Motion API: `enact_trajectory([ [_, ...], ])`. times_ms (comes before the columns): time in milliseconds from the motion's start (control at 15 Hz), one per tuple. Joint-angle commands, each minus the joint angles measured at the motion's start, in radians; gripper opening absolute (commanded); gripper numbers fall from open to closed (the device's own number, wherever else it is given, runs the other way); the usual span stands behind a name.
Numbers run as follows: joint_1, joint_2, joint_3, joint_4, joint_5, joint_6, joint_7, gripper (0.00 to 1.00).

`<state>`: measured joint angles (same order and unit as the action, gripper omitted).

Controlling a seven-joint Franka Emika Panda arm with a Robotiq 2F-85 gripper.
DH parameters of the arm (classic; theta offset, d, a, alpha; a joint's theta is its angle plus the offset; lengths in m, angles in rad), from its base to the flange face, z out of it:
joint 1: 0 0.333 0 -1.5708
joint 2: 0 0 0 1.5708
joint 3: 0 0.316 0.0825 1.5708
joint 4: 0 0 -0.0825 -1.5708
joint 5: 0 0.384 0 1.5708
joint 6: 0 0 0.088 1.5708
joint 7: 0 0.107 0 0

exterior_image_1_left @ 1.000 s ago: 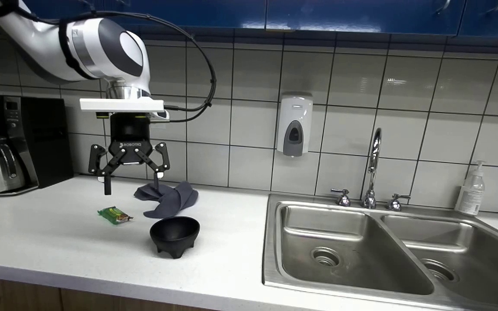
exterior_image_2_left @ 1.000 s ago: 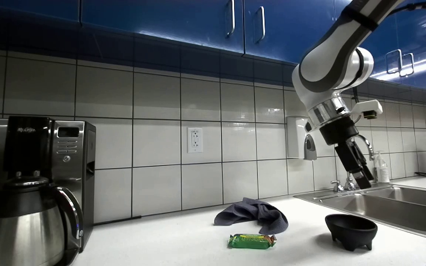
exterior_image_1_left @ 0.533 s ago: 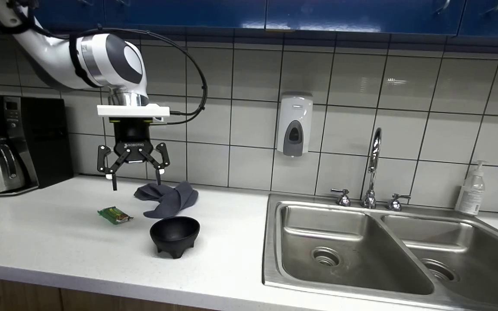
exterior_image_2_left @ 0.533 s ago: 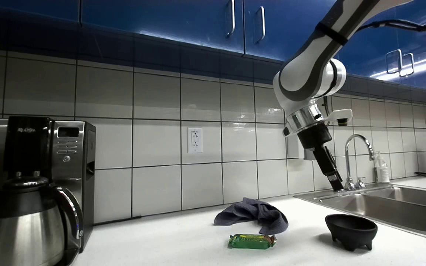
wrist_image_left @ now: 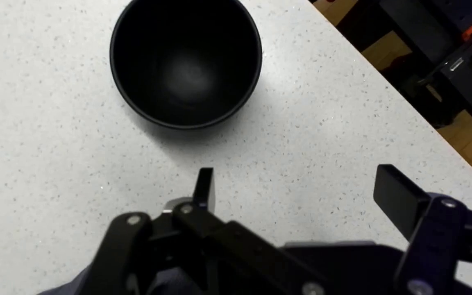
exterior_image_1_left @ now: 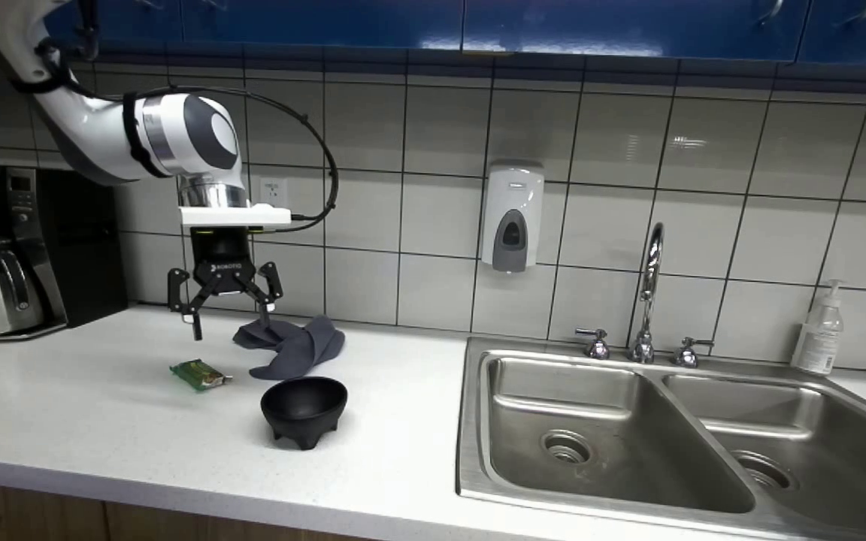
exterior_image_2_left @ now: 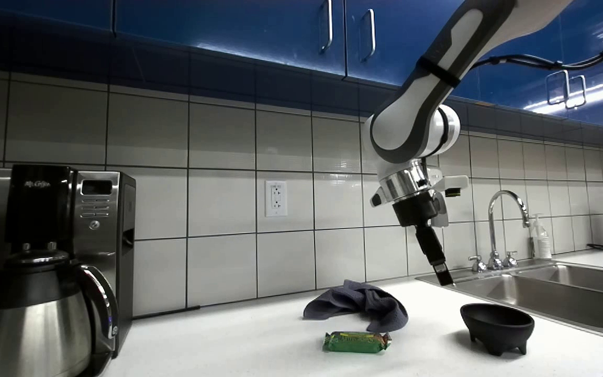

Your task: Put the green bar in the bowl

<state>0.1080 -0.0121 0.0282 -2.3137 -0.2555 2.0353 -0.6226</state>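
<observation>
In an exterior view the gripper (exterior_image_2_left: 444, 277) has come lower and shifted left, toward the bar (exterior_image_2_left: 356, 342), its jaws wide with nothing between. The bar has not moved: it lies on the counter (exterior_image_2_left: 218, 343) left of the bowl (exterior_image_2_left: 498, 332), so the grasp seems to be next. The cloth (exterior_image_2_left: 359, 303) lies just beyond it on the far side and could snag. Room looks easiest from the left; the sink (exterior_image_1_left: 473, 421) and near edge (exterior_image_1_left: 177, 499) sit closer to the bowl.

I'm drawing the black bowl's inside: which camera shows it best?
The wrist view: it looks down into the bowl, though the picture's edge cuts off a bit. Both exterior views show its outside from the side, and less of the inside.
</observation>
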Motion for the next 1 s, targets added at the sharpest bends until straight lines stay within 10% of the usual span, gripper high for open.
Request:
enact_trajectory([
  [0, 0.0, 0.047, 0.034, 0.027, 0.016, 0.036, -0.05, 1.0],
  [933, 0.005, 0.16, 0.102, 0.032, 0.111, 0.197, -0.033, 1.0],
])
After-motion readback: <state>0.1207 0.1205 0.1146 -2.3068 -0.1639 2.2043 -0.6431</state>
